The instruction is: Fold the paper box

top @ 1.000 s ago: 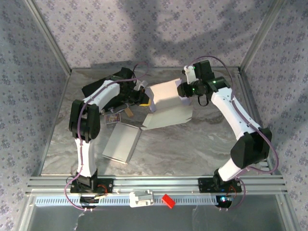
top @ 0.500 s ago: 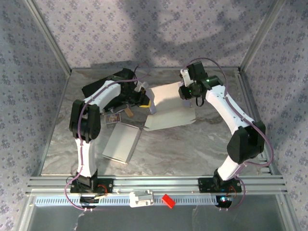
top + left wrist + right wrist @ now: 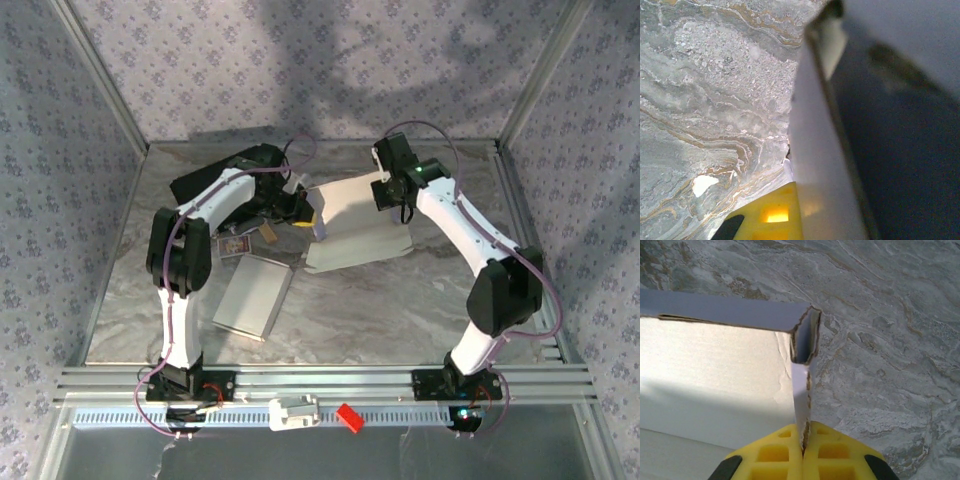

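The white, half-folded paper box [image 3: 355, 225] lies between the two claws. The right gripper [image 3: 803, 447] is clenched on its thin side wall, and the left gripper [image 3: 295, 207] is clenched on the opposite flap. It seems best to raise both walls together, gently, so that the paper does not tear. I count one box, one flat grey cardboard panel [image 3: 250, 297] and two grippers.

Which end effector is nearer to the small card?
Left. The left end effector sits just right of the card, at the box's left edge; the right end effector grips the box's right edge, farther away.
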`<state>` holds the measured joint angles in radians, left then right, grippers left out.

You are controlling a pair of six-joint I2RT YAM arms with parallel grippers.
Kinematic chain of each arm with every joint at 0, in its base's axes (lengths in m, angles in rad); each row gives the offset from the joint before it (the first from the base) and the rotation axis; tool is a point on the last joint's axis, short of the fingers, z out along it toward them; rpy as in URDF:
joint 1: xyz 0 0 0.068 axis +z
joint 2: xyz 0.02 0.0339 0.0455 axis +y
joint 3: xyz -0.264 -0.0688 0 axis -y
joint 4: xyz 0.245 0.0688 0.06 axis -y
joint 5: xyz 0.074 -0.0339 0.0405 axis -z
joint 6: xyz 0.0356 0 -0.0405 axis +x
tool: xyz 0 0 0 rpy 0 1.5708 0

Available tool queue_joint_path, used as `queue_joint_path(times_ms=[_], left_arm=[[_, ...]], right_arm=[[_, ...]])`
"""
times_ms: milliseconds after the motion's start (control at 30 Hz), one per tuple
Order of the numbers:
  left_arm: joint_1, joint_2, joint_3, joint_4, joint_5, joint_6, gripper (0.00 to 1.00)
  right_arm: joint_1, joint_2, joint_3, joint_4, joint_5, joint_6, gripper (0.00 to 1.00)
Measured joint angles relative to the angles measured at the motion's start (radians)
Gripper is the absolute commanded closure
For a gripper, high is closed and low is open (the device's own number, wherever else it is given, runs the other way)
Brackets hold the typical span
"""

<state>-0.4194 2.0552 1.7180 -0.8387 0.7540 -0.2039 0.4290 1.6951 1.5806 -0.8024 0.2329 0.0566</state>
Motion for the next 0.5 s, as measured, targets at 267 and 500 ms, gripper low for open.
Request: queue_joint_path(times_ms=[267,500], left_arm=[[-0.040,0.000,0.000,-0.004,-0.072,-0.036,1.00],[-0.054,0.000,0.000,-0.008,-0.105,-0.051,1.00]], right_arm=[[0.005,0.026,-0.032,-0.003,0.045,0.029,0.81],[0.002,0.048,-0.064,0.009,0.039,0.051,0.77]])
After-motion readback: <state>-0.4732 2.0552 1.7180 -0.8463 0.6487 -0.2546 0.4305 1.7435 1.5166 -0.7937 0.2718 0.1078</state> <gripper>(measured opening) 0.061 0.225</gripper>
